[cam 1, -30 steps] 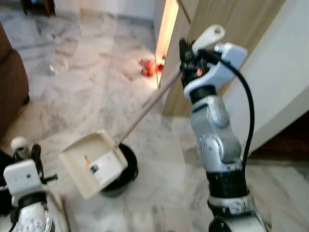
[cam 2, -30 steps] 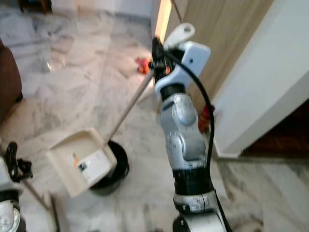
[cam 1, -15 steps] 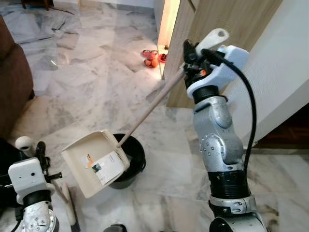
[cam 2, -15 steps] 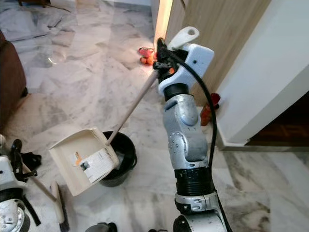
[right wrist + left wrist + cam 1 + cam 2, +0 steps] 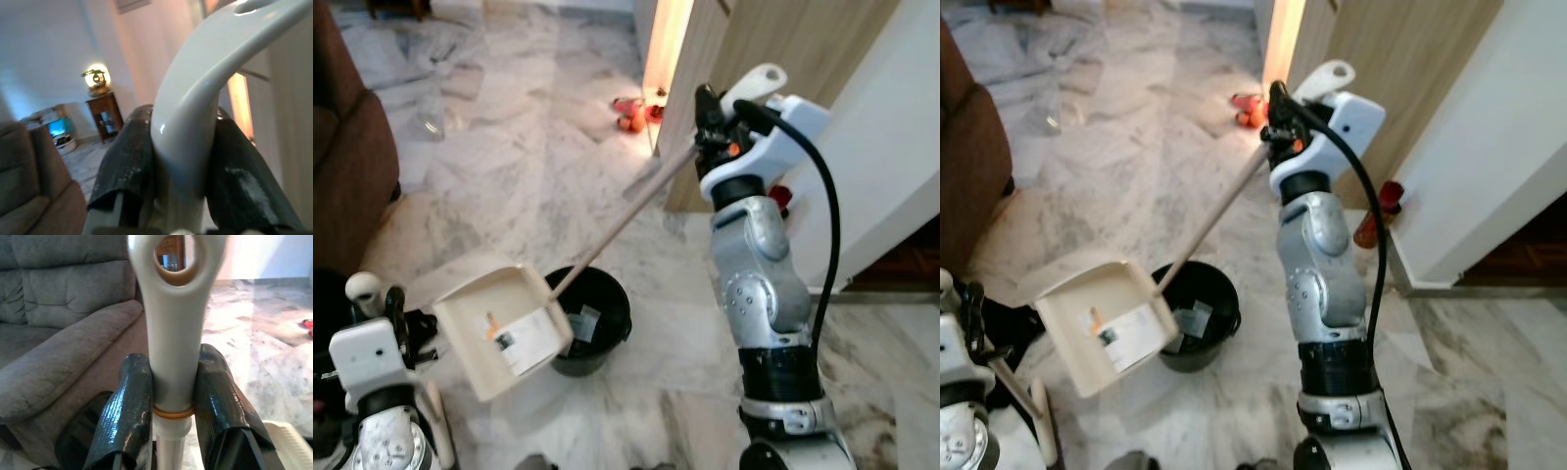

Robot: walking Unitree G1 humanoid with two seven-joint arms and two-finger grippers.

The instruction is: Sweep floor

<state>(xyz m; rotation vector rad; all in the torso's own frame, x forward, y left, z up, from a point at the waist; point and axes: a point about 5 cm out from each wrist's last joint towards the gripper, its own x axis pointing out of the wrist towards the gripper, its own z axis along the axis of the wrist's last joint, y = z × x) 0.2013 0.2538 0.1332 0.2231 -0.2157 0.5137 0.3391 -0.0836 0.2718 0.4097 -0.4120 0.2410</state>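
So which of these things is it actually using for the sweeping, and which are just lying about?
In use:
- dustpan, held by its long handle in the right gripper, tilted over the black bin
- broom handle, clamped in the left gripper

Lying about:
- brown sofa
- red and orange things on the floor by the doorway

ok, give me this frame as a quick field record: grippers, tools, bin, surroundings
right gripper: raised, fingers shut on dustpan handle
left gripper: low at robot's left, fingers shut on broom handle
dustpan: cream, tilted, beside and partly over the bin's rim, printed label inside
bin: black bucket on the marble floor, scraps of litter inside
surroundings: brown sofa at the robot's left, wooden door ahead, red-orange items by the doorway
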